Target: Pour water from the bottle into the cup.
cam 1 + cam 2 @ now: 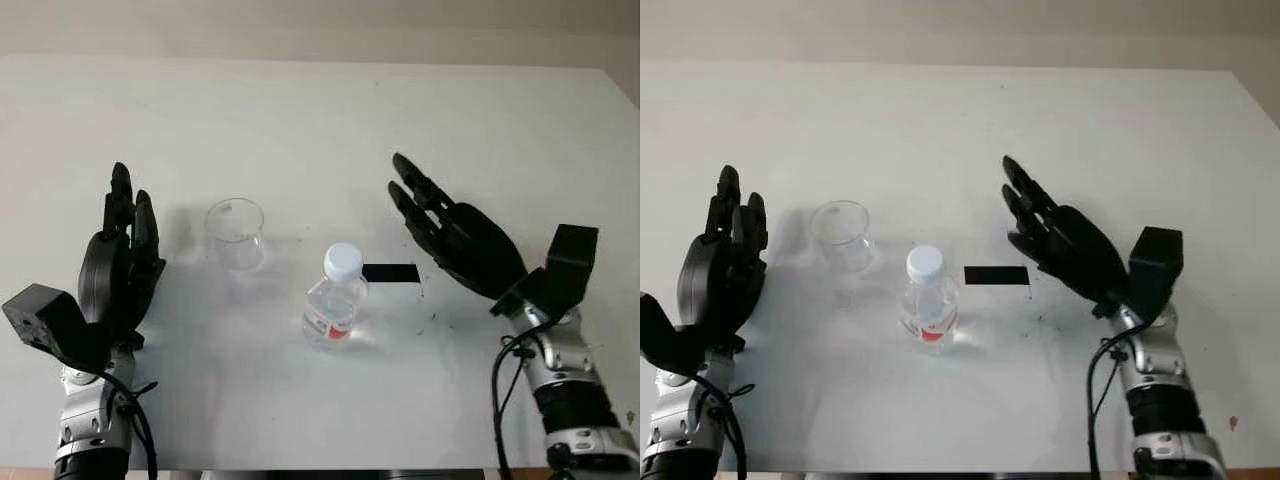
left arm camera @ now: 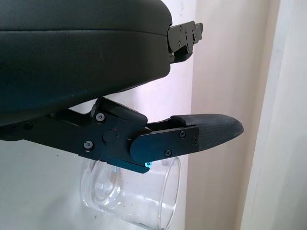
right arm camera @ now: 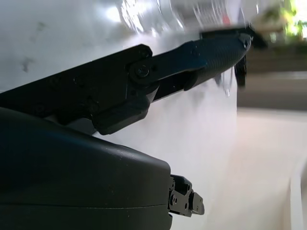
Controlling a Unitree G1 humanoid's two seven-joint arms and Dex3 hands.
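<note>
The bottle stands upright near the middle of the white table, capped with a white cap and carrying a label with red print low on its body. It is a small clear plastic bottle, so it is judged light, thin-walled and likely to yield under a hard squeeze; the smooth wall may also slip. The recommended hold is around the mid-body, above the label and below the shoulder, with moderate force. The cap appears to be in place, so it would need removing before water can flow. The cup, clear and empty, stands upright just to the left of the bottle and slightly farther from the robot, apart from it; it is judged light and easy to tip. A black rectangular marker lies flat on the table just right of the bottle. The right hand hovers right of the bottle, open, fingers extended, holding nothing. The left hand is at the left of the cup, open, holding nothing.
</note>
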